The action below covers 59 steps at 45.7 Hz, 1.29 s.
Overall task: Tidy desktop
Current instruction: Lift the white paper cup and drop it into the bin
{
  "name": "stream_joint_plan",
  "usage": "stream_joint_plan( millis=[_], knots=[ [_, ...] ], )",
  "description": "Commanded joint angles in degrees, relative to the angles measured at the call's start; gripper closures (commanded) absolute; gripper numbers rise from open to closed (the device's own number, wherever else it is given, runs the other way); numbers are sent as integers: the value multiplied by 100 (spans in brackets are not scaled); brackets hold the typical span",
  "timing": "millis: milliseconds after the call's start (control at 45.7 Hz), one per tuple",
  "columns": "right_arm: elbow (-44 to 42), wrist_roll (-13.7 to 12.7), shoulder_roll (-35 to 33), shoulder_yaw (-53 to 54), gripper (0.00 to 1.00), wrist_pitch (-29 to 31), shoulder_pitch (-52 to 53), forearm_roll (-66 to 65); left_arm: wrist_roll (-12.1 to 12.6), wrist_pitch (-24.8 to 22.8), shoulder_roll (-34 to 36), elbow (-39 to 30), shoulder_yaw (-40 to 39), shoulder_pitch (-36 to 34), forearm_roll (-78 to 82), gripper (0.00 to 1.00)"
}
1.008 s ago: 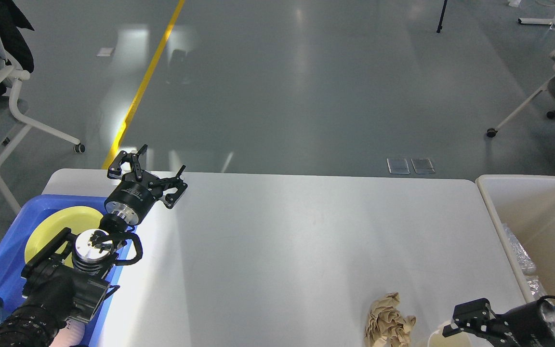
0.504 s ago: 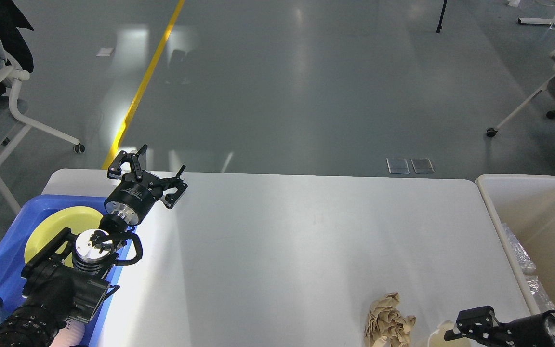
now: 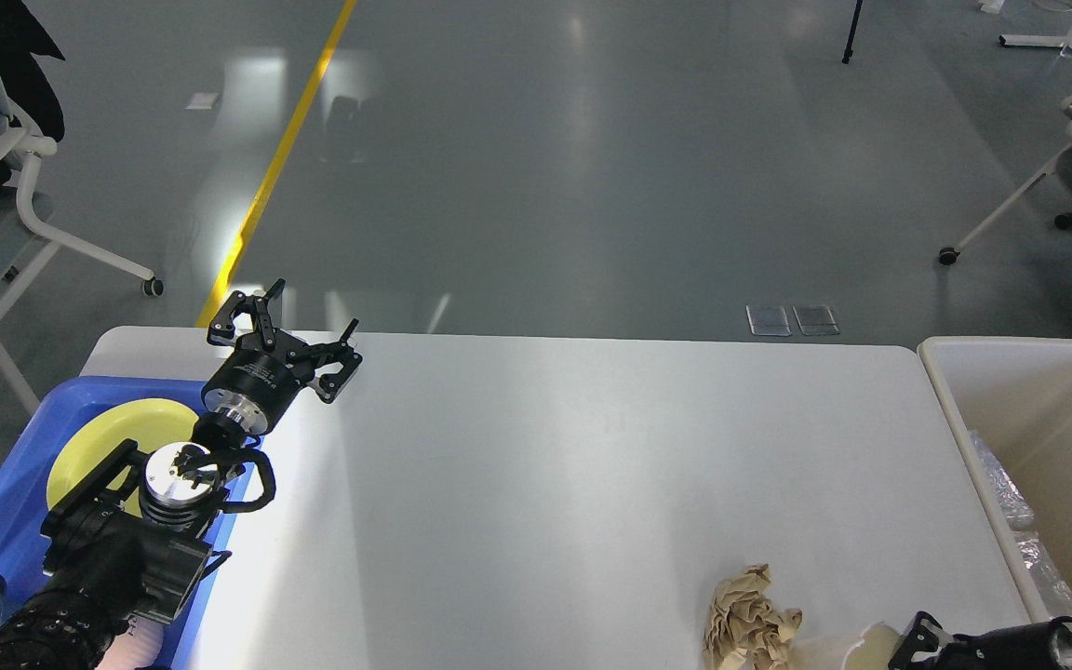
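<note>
At frame left, left gripper [image 3: 287, 337] hangs with fingers spread, empty, above the desktop [image 3: 545, 465], which fills the lower centre. Lower right: right gripper [image 3: 917, 642] at the frame edge, state unreadable, beside crumpled paper [image 3: 748, 622].

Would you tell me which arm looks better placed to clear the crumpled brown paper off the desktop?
Probably the right: its gripper sits just beside the crumpled brown paper, near the bin. The left gripper hovers far across the desktop.

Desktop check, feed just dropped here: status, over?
Left tool open, empty, above the desktop's far-left corner. Right tool at bottom edge, state unclear. Crumpled brown paper and a white cup on desktop, near-right.
</note>
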Motion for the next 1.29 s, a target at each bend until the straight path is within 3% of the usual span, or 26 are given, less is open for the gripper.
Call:
stream_joint_plan(
  millis=[0, 285, 504, 570, 657, 767, 854, 1073, 1270],
  knots=[
    [4, 1, -9, 35, 100, -3, -12, 6, 0, 0, 0, 0, 0, 0, -4, 3],
    [57, 1, -175, 202, 100, 41, 155, 24, 0, 0, 0, 0, 0, 0, -4, 3],
    [277, -78, -922, 149, 100, 417, 1603, 33, 0, 0, 0, 0, -9, 0, -4, 3],
    [286, -227, -1054, 140, 100, 839, 2245, -20, 0, 0, 0, 0, -9, 9, -4, 3],
    [277, -657, -1108, 158, 100, 1402, 3141, -64, 0, 0, 0, 0, -9, 9, -4, 3],
    [251, -1500, -757, 140, 100, 1526, 3995, -99, 0, 0, 0, 0, 0, 9, -4, 3],
    [75, -1844, -318, 140, 100, 1526, 4373, -134, 0, 0, 0, 0, 0, 9, -4, 3],
    [-514, -1933, 579, -246, 100, 1517, 4882, -178, 0, 0, -9, 0, 0, 0, -4, 3],
    [-909, -1845, 1502, -2160, 100, 1447, 6578, 164, 0, 0, -9, 0, 0, 0, -4, 3]
  ],
)
